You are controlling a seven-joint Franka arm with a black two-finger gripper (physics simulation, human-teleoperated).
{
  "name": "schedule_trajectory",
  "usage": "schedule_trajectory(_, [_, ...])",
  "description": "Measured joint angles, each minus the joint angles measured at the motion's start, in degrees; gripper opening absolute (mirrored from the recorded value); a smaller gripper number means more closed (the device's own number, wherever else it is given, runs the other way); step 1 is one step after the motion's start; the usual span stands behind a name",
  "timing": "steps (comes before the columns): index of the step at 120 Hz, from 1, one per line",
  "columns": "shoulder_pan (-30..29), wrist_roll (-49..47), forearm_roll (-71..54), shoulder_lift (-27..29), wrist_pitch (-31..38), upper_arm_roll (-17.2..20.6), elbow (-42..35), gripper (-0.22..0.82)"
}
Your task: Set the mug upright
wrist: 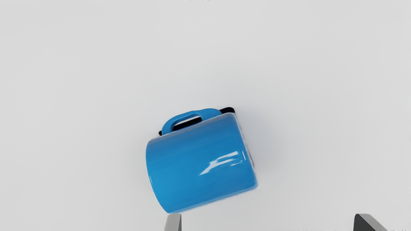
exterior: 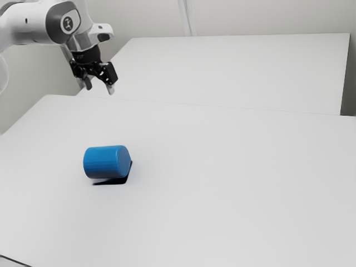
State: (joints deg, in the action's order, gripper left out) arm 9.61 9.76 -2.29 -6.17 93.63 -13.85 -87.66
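Note:
High over the table, toward the exterior view's upper left, is my gripper [exterior: 99,90], well above and apart from the mug. A blue mug [exterior: 105,162] lies on its side, its closed base facing the exterior view's right. From the wrist view, the mug [wrist: 200,163] shows its curved side and its handle [wrist: 189,116], which lies out to one side close to the tabletop. My gripper [wrist: 267,222] is open there, its fingertips wide apart with nothing held between them.
The white table [exterior: 222,194] carries the mug, with a dark shadow beside it. Beyond it stands another white surface [exterior: 233,69] near the back wall. A thin dark line [exterior: 15,261] crosses the exterior view's lower left corner.

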Motion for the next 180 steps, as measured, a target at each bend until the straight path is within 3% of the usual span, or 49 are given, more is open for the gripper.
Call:
schedule_trajectory(25, [0.5,0.7,1.6,5.0,0.2,-0.8,-6.3,0.58])
schedule_trajectory(47, [3.8,1.3,11.7,7.0,-0.3,-7.7,-12.0,0.58])
schedule_trajectory(69, [-0.8,4.1,23.6,7.2,-1.7,-9.1,-18.0,0.58])
schedule_trajectory(88, [-7.1,8.5,30.0,5.2,-3.1,-10.0,-19.8,0.58])
schedule_trajectory(112, [-12.5,13.9,35.1,1.9,-3.0,-13.7,-19.9,0.58])
schedule_trajectory(137, [-10.6,19.2,40.2,-2.1,-1.4,-16.4,-20.5,0.58])
schedule_trajectory(180, [-12.7,25.4,46.5,-8.1,0.1,-18.8,-21.3,0.58])
